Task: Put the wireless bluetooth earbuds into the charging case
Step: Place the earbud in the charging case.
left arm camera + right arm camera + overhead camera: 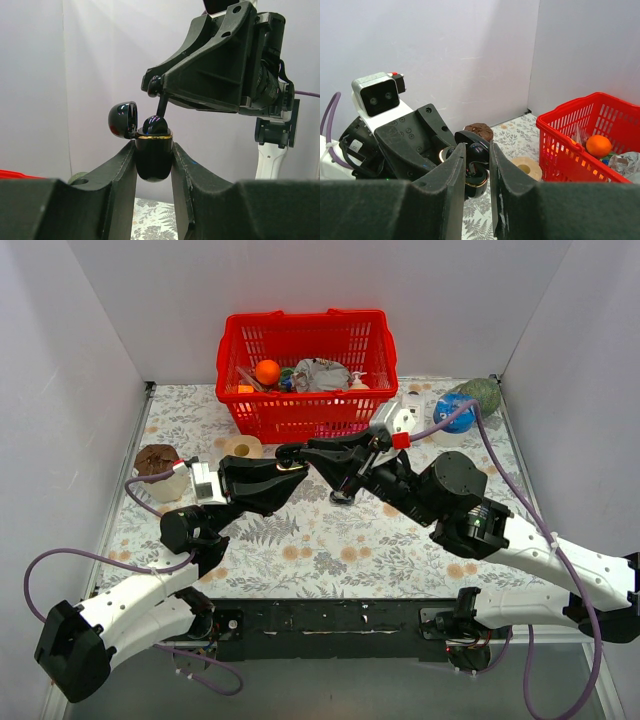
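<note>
A robot test cell in a lab

We see white panel walls enclosing a floral-covered table with a red basket

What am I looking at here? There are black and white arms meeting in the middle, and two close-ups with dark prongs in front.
These are two robot arms bolted to a table with a leaf-patterned cover. The wide picture is from a camera above and behind them. Each close-up is from a camera on one arm's wrist, and the dark prongs are that arm's own two fingers.

The left gripper is shut on a small glossy black charging case, with its lid flipped open. The right gripper holds a tiny black stemmed earbud just above the case's opening; another bud appears to be seated in the case already.

Also on the table: a red plastic basket of odds and ends and a tan tape roll.
</note>
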You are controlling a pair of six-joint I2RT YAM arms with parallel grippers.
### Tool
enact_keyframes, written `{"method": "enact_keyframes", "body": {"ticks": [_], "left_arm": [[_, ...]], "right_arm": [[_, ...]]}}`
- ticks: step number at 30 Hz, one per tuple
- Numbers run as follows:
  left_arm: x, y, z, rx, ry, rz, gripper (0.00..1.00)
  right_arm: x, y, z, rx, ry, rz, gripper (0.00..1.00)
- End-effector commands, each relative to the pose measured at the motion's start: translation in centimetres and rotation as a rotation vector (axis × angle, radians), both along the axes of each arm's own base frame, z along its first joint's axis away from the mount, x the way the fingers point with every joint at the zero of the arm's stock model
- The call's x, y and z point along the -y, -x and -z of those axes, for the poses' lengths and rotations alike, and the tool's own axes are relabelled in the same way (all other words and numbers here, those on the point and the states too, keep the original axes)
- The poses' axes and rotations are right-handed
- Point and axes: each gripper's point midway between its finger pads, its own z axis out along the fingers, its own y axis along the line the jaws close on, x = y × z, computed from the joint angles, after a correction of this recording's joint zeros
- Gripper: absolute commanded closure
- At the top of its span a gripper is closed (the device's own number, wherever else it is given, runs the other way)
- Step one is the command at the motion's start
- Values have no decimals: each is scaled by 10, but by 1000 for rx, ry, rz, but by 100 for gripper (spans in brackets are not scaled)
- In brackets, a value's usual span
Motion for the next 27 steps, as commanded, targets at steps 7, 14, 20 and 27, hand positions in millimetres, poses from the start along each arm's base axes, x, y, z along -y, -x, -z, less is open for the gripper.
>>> {"method": "enact_keyframes", "body": {"ticks": [7,14,20,27], "left_arm": [[-11,10,-26,49,58,-9,100],[-11,11,-29,52,63,-4,100],[-11,11,-29,50,66,-3,100],[-11,10,-30,49,66,-2,100]], "right_arm": [[6,-1,-24,35,-65,25,99],[4,-2,-18,35,-50,32,99],[1,-1,-12,28,-35,23,99],[-3,0,-7,15,-21,7,99]]}}
